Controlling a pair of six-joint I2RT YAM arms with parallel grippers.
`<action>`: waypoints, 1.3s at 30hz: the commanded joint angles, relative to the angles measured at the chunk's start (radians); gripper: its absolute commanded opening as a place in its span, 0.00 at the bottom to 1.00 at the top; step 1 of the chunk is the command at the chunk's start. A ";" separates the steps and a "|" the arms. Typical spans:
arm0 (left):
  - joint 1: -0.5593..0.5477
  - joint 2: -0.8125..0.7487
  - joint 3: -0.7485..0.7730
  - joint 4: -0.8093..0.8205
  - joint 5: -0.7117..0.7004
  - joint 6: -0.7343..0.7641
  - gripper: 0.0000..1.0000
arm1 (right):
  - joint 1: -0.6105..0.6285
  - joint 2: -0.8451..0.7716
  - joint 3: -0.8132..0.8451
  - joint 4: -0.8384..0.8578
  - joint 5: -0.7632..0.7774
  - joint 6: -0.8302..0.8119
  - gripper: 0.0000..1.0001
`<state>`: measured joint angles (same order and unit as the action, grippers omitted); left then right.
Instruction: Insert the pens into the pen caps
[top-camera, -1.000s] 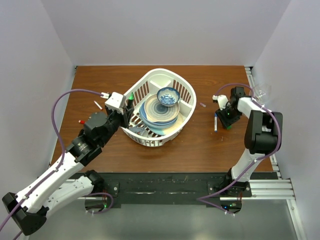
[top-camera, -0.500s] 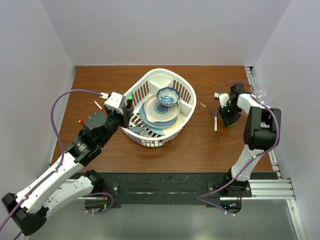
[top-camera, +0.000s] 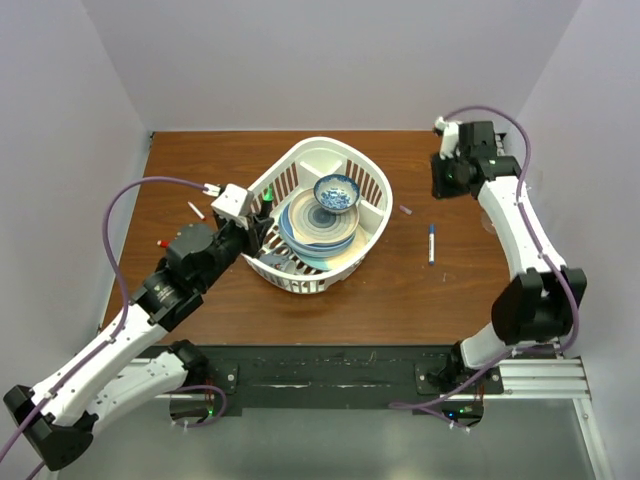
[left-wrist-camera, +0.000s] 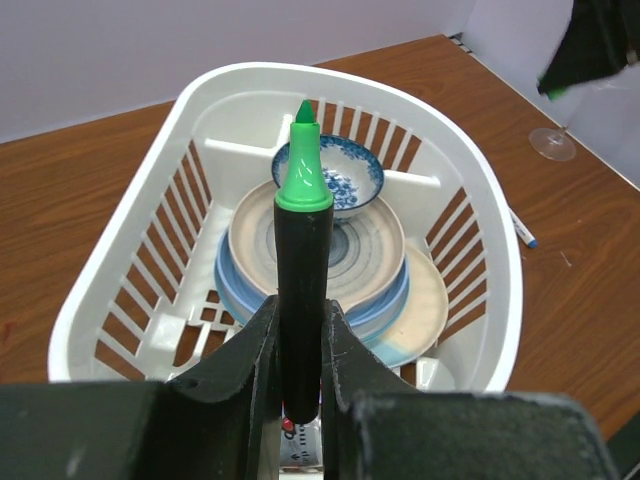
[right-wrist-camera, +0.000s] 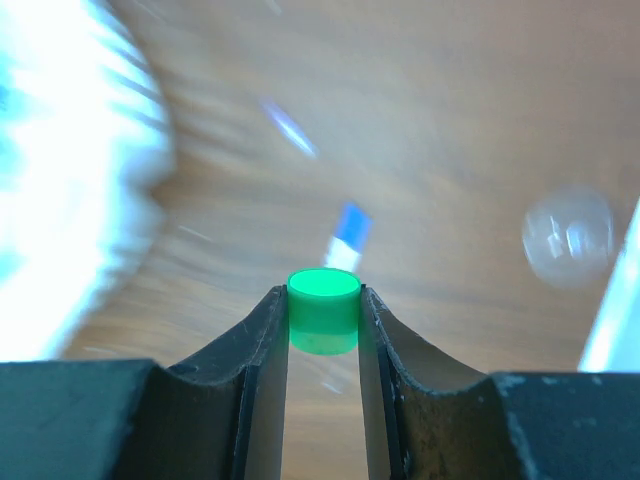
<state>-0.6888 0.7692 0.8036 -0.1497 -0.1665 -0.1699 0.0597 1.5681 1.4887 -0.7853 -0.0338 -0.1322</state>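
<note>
Left end effector (left-wrist-camera: 300, 322): closed tight on the black marker (left-wrist-camera: 302, 270), gripping the lower barrel between both fingers.
Black marker: uncapped; its green tip points out past the fingertips, over the white basket (left-wrist-camera: 497, 262) at the basket's 9 o'clock rim.
Right end effector (right-wrist-camera: 323, 297): narrowed onto the green cap (right-wrist-camera: 323, 312), pinched at its sides with the open mouth facing away from the wrist.
Green cap: lifted off the worktop (top-camera: 400, 290), out at 3 o'clock from the basket near the far right corner.
Blue-capped pen (top-camera: 431, 242): flat on the worktop at 6 o'clock from the right end effector, well apart from it and lying roughly along the 12-to-6 line.
Thin pen (top-camera: 196, 210): white with a red end, on the worktop at 9 o'clock from the basket, beyond the left arm.
Red cap (top-camera: 161, 243): a small red piece at 7 o'clock from the thin pen, near the worktop's left edge.
Small pale piece (top-camera: 405, 210): just off the basket's 3 o'clock side; too small to tell what it is.
Basket contents: a blue-patterned bowl (top-camera: 336, 193) at 12 o'clock, stacked plates (top-camera: 312, 235) below it.
Wine glass (left-wrist-camera: 552, 143): standing by the right edge, only its foot showing in the left wrist view.
</note>
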 joint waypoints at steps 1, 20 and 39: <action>-0.003 0.021 0.046 0.010 0.126 -0.091 0.00 | 0.179 -0.095 0.111 0.014 0.005 0.212 0.00; -0.005 0.176 0.025 0.124 0.349 -0.306 0.00 | 0.723 -0.257 0.002 0.457 0.274 0.756 0.00; -0.003 0.177 0.012 0.136 0.312 -0.299 0.00 | 0.801 -0.187 -0.018 0.486 0.365 0.793 0.00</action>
<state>-0.6888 0.9573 0.8074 -0.0685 0.1562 -0.4709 0.8532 1.3701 1.4532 -0.3389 0.2798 0.6456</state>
